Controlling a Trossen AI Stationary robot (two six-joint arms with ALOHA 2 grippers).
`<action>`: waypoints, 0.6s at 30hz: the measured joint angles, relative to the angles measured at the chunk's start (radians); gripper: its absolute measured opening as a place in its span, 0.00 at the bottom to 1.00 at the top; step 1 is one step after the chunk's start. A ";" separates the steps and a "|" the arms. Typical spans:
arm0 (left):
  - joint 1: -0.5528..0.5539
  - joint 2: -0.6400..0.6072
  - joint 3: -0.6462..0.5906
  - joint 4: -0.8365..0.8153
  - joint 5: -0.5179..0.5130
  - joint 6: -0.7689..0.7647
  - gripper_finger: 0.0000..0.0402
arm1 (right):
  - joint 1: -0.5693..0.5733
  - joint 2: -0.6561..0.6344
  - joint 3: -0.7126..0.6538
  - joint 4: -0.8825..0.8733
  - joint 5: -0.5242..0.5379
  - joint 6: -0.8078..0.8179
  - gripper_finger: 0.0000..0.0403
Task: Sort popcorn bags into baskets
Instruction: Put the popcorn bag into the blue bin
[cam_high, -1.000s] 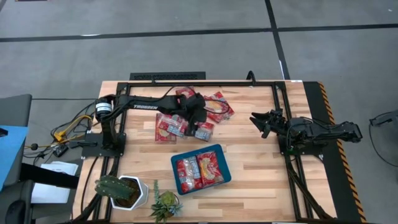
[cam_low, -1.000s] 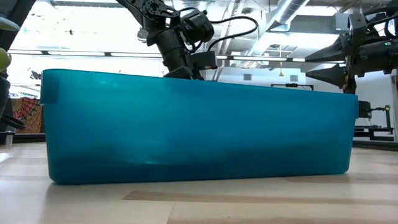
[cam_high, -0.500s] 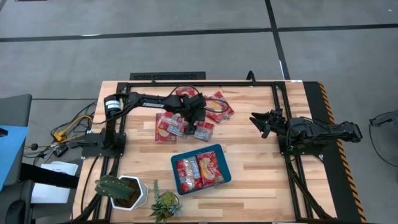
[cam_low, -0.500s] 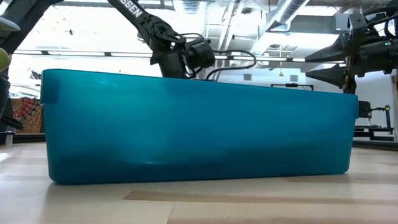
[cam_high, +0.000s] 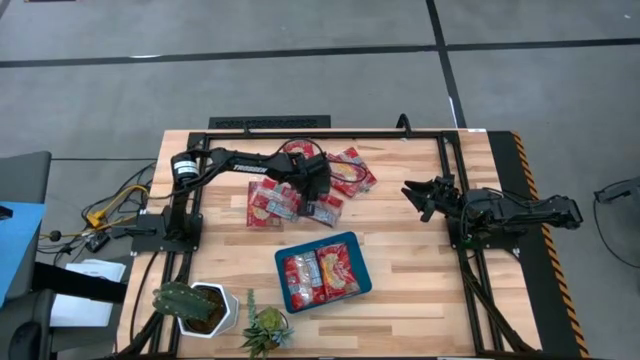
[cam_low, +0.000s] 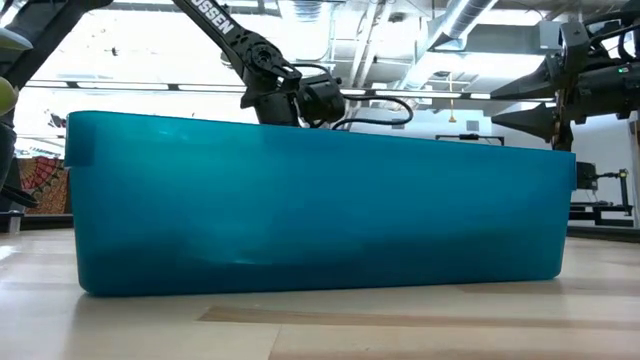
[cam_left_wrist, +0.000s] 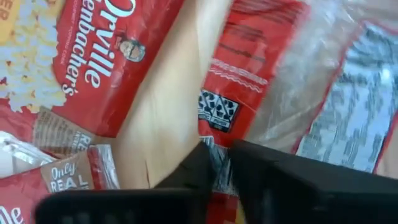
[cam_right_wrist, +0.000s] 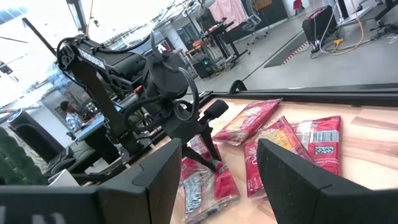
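Small flat red popcorn bags (cam_high: 300, 195) with yellow-cream print and silver ends lie in a loose overlapping pile on the wooden slatted table (cam_high: 420, 270), far side, left of centre. Two more sit side by side in the shallow teal-blue plastic tray (cam_high: 283, 268), nearer the front, well apart from the pile; the sort looks part done.

Left gripper (cam_high: 318, 203) is down on the pile's near edge, arm reaching across from its base. In the left wrist view the dark fingers (cam_left_wrist: 267, 180) sit close together with the edge of a bag (cam_left_wrist: 219, 163) between them, apparently pinching it; the grip is at the thin end, likely because a flat packet offers no other purchase. Right wrist view shows the left gripper tilted onto the bags.

Right gripper (cam_high: 420, 195) waits over bare table on the right, well apart from the bags, fingers spread.

White pot with cactus (cam_high: 195, 305) and a small green plant (cam_high: 265, 328) stand at the front-left corner, out of the way.
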 joint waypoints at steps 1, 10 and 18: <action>0.000 0.001 0.008 -0.005 0.000 -0.005 0.04 | 0.000 0.000 0.000 0.000 0.000 0.000 0.58; -0.005 0.006 0.137 -0.109 0.000 -0.014 0.00 | 0.000 0.000 0.000 0.000 0.000 0.000 0.58; -0.025 0.005 0.288 -0.241 0.005 -0.024 0.00 | 0.000 0.000 0.000 0.000 0.000 0.000 0.58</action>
